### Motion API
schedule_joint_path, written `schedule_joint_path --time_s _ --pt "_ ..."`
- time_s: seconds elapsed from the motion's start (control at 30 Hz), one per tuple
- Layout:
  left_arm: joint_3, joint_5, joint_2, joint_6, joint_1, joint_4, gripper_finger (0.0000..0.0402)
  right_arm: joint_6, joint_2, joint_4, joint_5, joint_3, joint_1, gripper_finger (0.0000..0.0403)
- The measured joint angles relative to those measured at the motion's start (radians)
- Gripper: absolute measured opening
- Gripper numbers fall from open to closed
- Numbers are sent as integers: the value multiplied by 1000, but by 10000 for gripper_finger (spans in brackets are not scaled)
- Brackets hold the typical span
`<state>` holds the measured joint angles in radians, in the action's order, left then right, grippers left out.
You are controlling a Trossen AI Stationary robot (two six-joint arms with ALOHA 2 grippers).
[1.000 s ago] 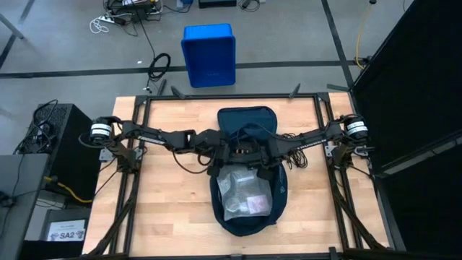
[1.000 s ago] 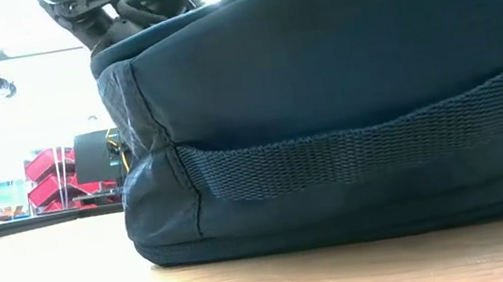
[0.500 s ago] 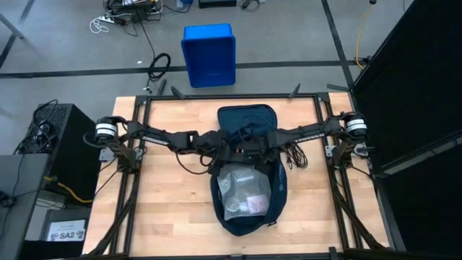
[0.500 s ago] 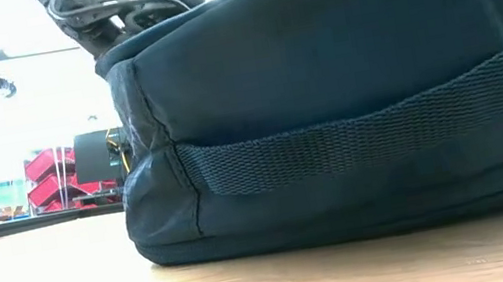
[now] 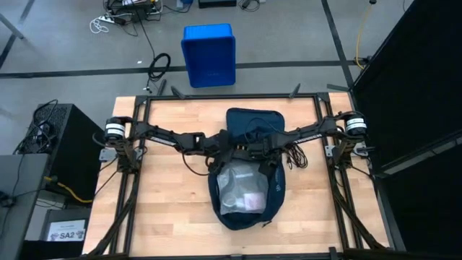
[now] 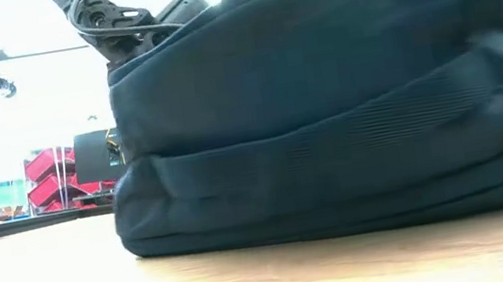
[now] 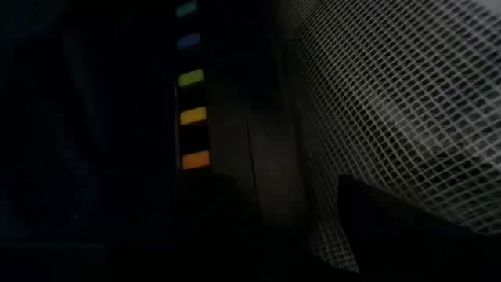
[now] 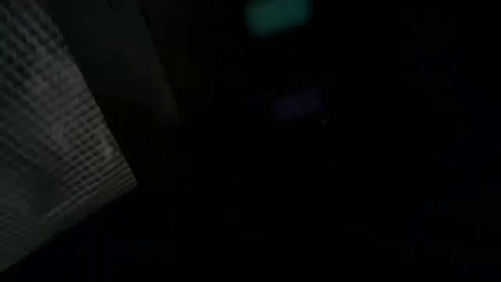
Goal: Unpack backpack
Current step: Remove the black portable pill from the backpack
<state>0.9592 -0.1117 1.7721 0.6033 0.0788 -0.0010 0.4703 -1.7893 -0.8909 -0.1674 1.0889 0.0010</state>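
The soft dark navy fabric backpack (image 5: 245,173) lay mid-table, unzipped, exposing a translucent mesh pouch (image 5: 242,191); both grippers reached inside, left's jaw state unclear, right closed; whether either held anything was hidden.

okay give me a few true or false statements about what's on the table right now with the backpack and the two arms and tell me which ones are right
1. The backpack lies open on the wooden table. True.
2. A pale, see-through mesh pouch shows inside the backpack's opening. True.
3. The blue bin sits on the table beside the backpack. False: it stands on the floor beyond the table's far edge.
4. Both arms wait at the table's outer edges. False: both reach in over the middle of the backpack, where the left gripper and the right gripper meet.
5. The backpack is bright red. False: it is dark navy.
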Motion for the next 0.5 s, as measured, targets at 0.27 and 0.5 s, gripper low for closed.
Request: schedule_joint_path --time_s 0.27,0.5 --pt "-1 -81 0 22 6 -11 219 -29 3 191 4 -69 -3 2" --pt "-2 -94 0 15 8 -18 219 -108 -2 388 -4 -72 -1 1"
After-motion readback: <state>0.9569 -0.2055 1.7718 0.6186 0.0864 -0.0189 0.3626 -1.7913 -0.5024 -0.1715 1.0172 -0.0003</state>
